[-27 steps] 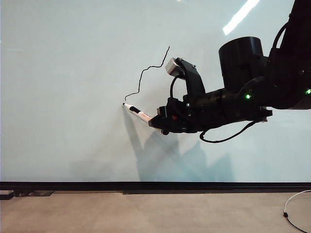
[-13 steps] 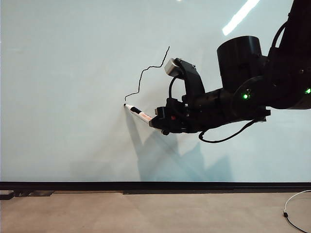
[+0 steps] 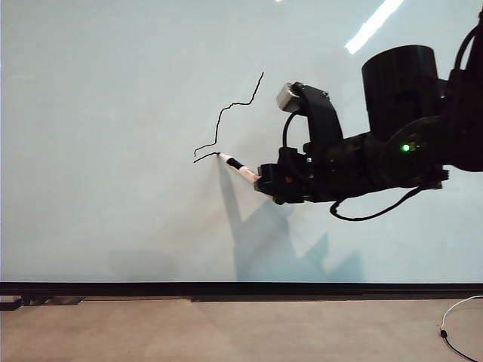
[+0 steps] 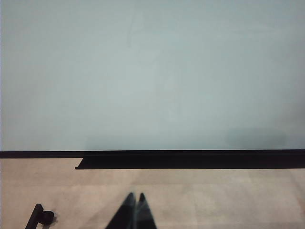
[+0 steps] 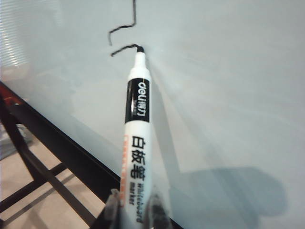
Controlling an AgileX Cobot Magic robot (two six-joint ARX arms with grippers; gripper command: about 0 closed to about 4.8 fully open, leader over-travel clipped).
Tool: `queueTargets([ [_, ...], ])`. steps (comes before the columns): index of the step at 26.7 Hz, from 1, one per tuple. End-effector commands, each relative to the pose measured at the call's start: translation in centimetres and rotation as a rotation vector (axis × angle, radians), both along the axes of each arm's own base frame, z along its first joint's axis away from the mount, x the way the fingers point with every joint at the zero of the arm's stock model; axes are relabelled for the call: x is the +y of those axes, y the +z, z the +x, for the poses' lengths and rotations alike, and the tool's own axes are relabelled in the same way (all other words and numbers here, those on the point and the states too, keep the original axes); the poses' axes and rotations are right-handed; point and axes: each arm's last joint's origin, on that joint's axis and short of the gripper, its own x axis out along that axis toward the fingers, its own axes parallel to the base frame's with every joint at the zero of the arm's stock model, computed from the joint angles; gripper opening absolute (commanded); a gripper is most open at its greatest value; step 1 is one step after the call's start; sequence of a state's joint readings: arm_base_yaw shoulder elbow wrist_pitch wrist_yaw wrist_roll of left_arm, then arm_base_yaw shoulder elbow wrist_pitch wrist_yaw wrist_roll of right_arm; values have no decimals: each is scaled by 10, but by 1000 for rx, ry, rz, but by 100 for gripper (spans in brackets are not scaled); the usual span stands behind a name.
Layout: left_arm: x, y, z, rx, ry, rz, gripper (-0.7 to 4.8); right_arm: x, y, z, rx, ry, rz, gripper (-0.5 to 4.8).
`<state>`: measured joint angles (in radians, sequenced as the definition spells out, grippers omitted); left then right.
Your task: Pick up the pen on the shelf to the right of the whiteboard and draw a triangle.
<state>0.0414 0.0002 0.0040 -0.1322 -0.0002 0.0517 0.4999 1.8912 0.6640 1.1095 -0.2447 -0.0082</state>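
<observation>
The left gripper shows only in its own wrist view, its two dark fingertips pressed together with nothing between them, low over the pale floor in front of the whiteboard's black bottom edge and holding nothing. It does not appear in the exterior view.

The right gripper reaches in from the right of the exterior view, at about mid-height of the whiteboard. The pen sticks out of it up and to the left, its black tip touching the board. In the right wrist view the pen runs straight away from the gripper, the lower barrel pinched between the two fingers, the tip set on the board at the end of a short freshly drawn stroke.

The triangle is only partly drawn: one wobbly black line falls from a peak down to the left, and from its lower end a short line heads right to the pen tip.

Compared with a second ago, the right arm and gripper have shifted right and slightly up. The pen tip, then at the lower left end of the slanted line, now sits to the right of it, and the short base stroke is new.

The right gripper's jaws stand narrowly apart, clamped on the pen's barrel.
</observation>
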Motion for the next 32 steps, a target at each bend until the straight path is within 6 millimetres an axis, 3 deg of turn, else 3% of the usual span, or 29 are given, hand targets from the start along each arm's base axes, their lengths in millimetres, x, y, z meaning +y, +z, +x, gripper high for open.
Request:
queueTargets([
  [1, 0, 2, 0, -10, -4, 0, -5, -8, 5, -3, -23, -87, 12, -4],
  [10, 0, 2, 0, -10, -4, 0, -5, -21, 2, -12, -6, -145, -3, -4],
  [32, 0, 2, 0, -10, -4, 0, -5, -78, -8, -48, -32, -382, 11, -4],
])
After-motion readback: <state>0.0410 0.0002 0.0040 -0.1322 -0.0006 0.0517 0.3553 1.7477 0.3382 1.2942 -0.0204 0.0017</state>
